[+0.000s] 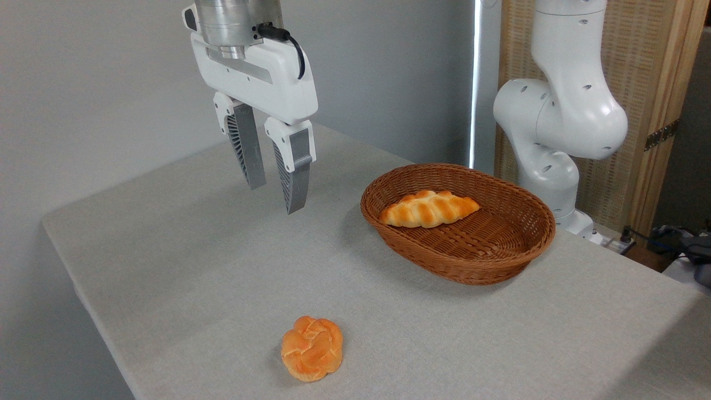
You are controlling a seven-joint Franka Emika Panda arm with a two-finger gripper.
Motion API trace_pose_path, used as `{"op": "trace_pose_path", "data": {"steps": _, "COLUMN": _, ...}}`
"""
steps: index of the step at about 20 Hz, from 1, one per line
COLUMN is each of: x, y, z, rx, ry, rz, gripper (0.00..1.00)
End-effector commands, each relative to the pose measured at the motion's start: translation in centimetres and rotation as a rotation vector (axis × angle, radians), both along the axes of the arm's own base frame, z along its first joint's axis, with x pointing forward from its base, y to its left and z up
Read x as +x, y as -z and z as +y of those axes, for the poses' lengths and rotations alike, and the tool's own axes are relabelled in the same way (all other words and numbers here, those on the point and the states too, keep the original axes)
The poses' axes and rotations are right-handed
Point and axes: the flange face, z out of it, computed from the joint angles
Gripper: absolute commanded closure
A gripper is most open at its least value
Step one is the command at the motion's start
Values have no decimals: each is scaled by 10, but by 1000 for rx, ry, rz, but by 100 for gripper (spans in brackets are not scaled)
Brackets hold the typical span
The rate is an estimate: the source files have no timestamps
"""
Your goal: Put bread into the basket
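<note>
The bread (427, 209), a long golden-orange braided loaf with pointed ends, lies inside the basket (500, 261), resting against its far-left inner wall. The basket is oval, brown woven wicker, and stands on the grey table at centre right. My gripper (273, 197) hangs in the air to the left of the basket, well above the tabletop. It is open, and nothing is between its grey ribbed fingers (247, 147).
A small round knotted orange bun (312, 348) sits on the table near the front edge. The white arm base (558, 133) rises behind the basket at the right. The table (183, 266) ends in a left edge and a far-left corner.
</note>
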Motion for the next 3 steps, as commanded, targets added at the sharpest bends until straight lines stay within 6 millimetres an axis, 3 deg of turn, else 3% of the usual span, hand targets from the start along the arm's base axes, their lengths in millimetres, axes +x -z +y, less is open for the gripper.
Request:
{"op": "trace_pose_path", "data": {"steps": 1, "x": -3, "y": -7, "z": 11, "rx": 2, "ry": -26, "rz": 7, "gripper": 0}}
{"op": "trace_pose_path", "data": {"steps": 3, "x": -3, "y": -6, "z": 11, "rx": 2, "ry": -25, "rz": 7, "gripper": 0}}
